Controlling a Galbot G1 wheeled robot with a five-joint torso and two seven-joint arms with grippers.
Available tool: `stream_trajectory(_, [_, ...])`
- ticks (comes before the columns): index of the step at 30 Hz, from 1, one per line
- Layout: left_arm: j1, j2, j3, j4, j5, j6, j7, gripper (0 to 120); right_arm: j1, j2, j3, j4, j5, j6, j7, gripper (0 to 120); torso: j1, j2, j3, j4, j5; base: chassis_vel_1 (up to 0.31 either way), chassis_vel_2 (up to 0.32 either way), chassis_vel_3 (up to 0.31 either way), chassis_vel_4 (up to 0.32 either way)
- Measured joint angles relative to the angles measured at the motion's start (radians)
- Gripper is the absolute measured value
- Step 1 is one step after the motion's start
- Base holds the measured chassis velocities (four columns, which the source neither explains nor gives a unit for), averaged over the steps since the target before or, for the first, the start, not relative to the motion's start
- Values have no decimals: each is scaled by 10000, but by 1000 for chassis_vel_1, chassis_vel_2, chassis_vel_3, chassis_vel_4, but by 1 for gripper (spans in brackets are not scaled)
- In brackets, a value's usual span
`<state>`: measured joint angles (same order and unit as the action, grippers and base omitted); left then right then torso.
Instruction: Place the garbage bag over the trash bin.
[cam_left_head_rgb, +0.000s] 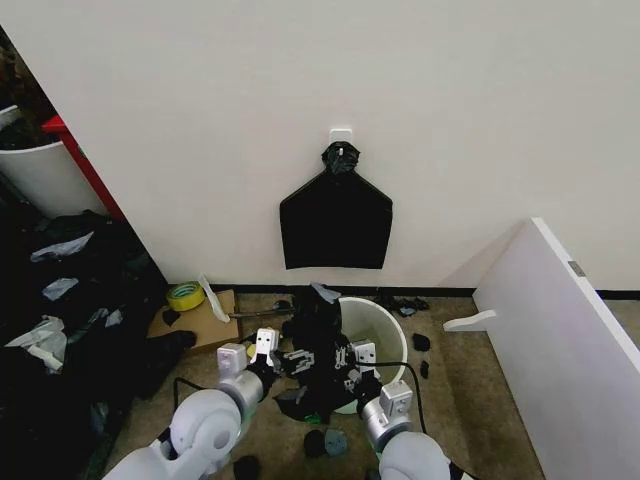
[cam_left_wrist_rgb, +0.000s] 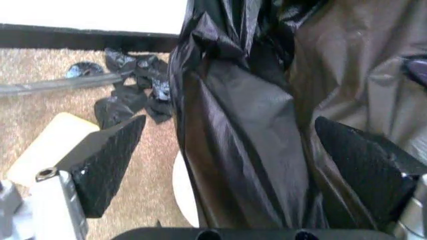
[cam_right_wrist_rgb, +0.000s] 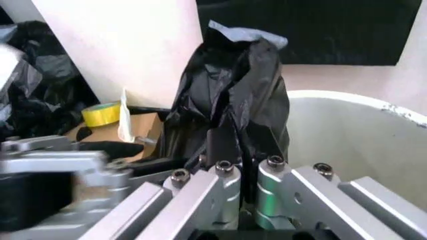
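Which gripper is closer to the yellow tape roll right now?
Left. The left gripper is beside the garbage bag, on the side toward the yellow tape roll. The right gripper pinches the bag at the trash bin, farther away.

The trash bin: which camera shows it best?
The head view: the trash bin shows except for its left side, its open mouth beside the garbage bag. The right wrist view shows its rim and inner wall; the left wrist view, a white sliver.

No text, label, brand, number or sign is legible on anything in these views.
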<state>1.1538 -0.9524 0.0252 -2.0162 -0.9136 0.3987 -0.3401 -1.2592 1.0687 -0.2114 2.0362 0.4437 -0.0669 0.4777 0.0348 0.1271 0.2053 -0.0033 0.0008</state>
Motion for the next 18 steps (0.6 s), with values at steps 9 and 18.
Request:
stream_trajectory(9, [-798, -354, 619, 674, 302, 329, -284, 100, -60, 120, -33, 59, -163, 327, -262, 0, 0, 0, 0, 0, 0, 0, 0, 0, 0])
stream_trajectory(18, [-951, -637, 777, 1069, 489, 654, -493, 72, -1, 127, 18, 48, -211, 633, -475, 0, 0, 0, 0, 1, -1, 0, 0, 0, 0])
